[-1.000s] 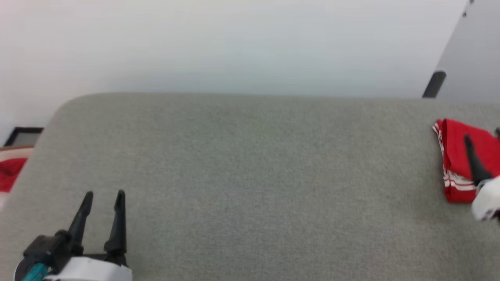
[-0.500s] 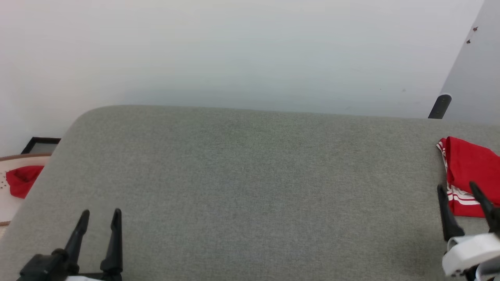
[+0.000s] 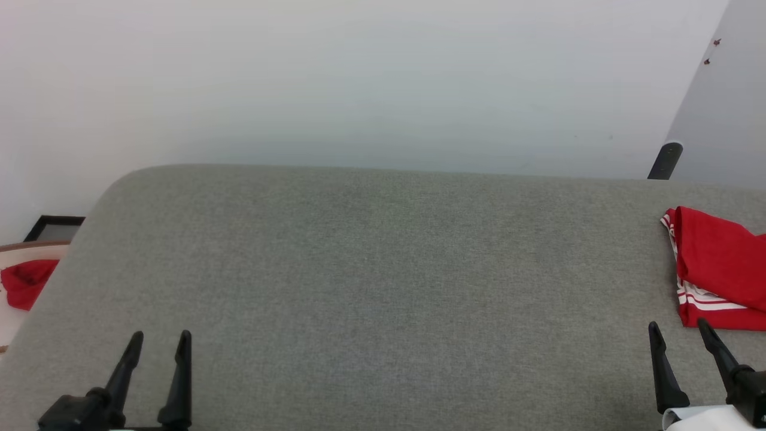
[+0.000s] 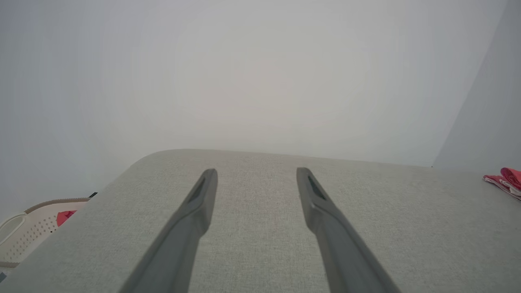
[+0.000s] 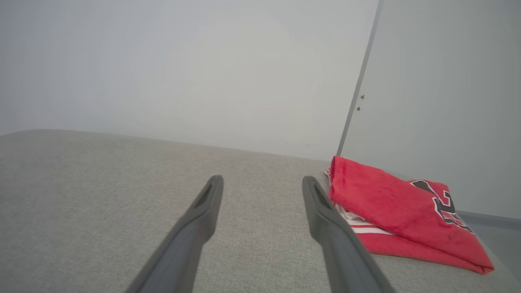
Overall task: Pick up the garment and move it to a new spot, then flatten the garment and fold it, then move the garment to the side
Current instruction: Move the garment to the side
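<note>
Layout as seen from the head view. The padded surface (image 3: pixel 383 269) is spanning the scene, with the wall (image 3: pixel 383 78) standing behind it. The garment (image 3: pixel 718 269) is lying on the surface at its far right. The right gripper (image 3: pixel 677 323) is sitting just in front of the garment, apart from it. The left gripper (image 3: pixel 161 334) is sitting at the front left, well apart from both. Beyond the surface's left edge, a basket (image 4: pixel 28 234) is holding a smaller cloth (image 3: pixel 24 284).

The left gripper (image 3: pixel 161 334) sits at the lower left, the right gripper (image 3: pixel 677 324) at the lower right; both point forward, fingers parted and empty
</note>
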{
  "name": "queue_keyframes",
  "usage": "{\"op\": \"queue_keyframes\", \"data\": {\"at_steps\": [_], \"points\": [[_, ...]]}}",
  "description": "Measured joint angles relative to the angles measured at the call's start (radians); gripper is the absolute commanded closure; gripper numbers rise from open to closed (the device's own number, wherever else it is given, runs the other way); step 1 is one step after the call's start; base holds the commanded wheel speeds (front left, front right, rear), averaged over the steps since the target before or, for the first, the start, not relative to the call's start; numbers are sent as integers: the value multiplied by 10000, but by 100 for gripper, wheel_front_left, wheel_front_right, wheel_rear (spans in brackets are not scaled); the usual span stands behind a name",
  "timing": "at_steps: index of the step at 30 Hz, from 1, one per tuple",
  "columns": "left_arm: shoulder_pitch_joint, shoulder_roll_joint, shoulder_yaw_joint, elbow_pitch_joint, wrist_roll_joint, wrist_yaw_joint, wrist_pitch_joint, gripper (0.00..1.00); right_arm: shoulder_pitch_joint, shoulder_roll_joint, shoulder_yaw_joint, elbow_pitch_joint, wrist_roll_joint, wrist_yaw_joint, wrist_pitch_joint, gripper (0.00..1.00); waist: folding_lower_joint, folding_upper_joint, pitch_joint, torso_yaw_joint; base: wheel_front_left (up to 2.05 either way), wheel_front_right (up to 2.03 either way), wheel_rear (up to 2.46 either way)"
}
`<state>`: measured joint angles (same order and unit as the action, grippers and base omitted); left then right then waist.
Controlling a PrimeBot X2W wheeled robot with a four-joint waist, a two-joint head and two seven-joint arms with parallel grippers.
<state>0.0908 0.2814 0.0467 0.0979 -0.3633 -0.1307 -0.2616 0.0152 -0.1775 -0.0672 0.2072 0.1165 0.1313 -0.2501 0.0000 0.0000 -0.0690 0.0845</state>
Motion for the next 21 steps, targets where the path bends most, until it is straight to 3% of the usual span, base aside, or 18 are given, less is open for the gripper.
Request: {"op": "queue_keyframes", "data": {"at_steps": [21], "points": [[-40,176,-368,226,42,0,0,0,490,380,19,-648,-69,0,188,0,-1,0,15,-54,0,0,0]]}}
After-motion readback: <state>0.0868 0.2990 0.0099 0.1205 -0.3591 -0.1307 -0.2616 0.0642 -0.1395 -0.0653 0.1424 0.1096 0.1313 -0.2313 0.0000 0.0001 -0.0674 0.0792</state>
